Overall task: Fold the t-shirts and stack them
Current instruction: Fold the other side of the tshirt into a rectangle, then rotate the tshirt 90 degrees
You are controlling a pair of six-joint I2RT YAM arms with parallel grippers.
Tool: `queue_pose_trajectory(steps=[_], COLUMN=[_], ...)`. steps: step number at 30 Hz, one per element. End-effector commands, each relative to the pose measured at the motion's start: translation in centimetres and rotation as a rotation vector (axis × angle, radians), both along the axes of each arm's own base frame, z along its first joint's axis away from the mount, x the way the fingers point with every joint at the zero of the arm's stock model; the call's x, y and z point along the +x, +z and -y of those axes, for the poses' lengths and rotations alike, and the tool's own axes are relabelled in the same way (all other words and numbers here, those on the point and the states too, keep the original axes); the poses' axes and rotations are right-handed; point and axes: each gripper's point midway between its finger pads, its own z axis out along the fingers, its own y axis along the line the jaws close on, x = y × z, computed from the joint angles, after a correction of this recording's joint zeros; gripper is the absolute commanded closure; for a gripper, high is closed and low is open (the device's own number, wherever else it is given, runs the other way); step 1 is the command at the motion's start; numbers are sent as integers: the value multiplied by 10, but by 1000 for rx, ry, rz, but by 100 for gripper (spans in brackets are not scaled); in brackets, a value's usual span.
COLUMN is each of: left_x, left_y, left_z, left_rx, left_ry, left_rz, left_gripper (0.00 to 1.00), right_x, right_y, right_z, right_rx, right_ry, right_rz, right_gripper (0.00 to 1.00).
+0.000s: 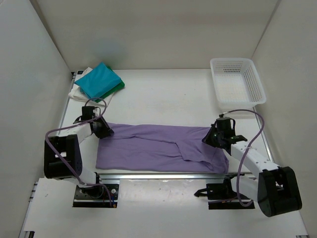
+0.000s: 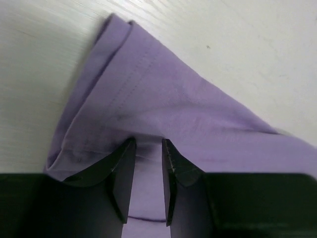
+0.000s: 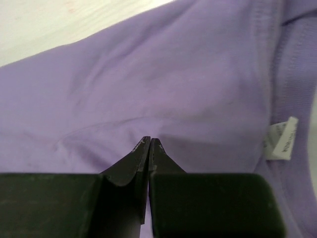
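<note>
A bare stretch of white table (image 1: 168,96) lies open across the middle, between the lavender t-shirt (image 1: 158,146) spread along the near edge and the back wall (image 1: 163,29). The far left corner is taken by a stack of folded shirts (image 1: 100,82), teal on top, and the far right corner by a white lattice basket (image 1: 237,82). The left gripper (image 1: 105,130) and right gripper (image 1: 208,138) sit low on the shirt's two ends. The left wall (image 1: 29,99) and right wall (image 1: 292,74) hem in both sides.
</note>
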Motion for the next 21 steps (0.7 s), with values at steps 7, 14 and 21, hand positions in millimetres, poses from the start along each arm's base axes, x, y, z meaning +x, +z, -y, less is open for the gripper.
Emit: queue_pose_trajectory(steps=[7, 14, 21], left_x=[6, 37, 35], left_y=[14, 93, 115], left_z=[-31, -9, 23], left_rx=[-34, 94, 84], left_ry=[138, 5, -142], left_rz=[60, 281, 325], left_gripper=[60, 50, 44], right_x=[24, 133, 272], right_y=[-34, -16, 98], right_z=[-17, -71, -134], right_rx=[61, 97, 0], right_ry=[-64, 29, 159], right_rz=[-21, 46, 293], right_gripper=[100, 100, 93])
